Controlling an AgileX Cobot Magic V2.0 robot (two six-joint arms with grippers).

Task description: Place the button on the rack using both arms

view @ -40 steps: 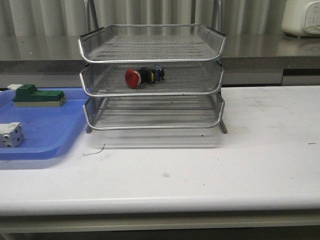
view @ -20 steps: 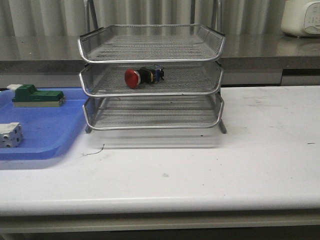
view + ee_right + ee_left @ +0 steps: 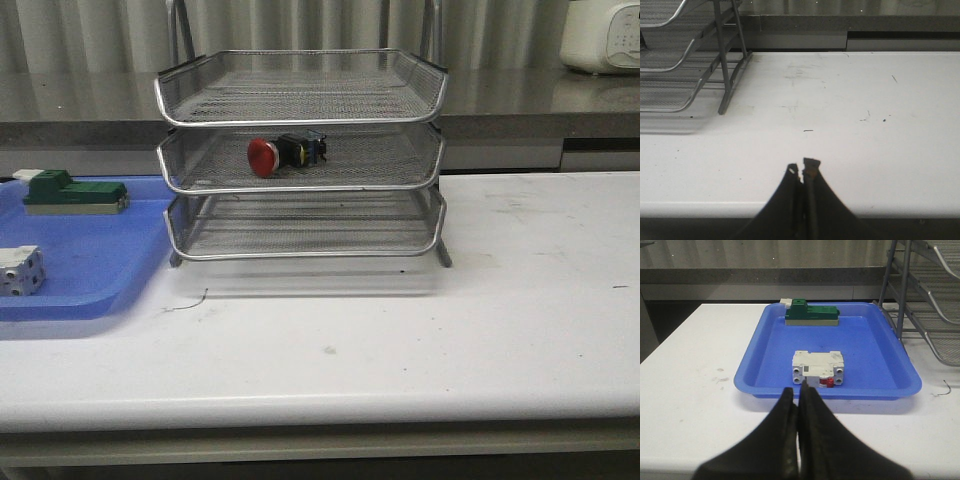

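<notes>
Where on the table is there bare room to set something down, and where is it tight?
The table is bare right of the rack, from its right legs to the table's right edge, and along the front edge before the rack. The blue tray on the left holds a green block and a white breaker, with bare tray floor between. The rack's middle tier holds the button.

A scuffed white worktop [image 3: 520,300] fronts a long grey stone-like ledge [image 3: 520,100]; pale vertical curtains [image 3: 300,22] hang behind under even light.
</notes>
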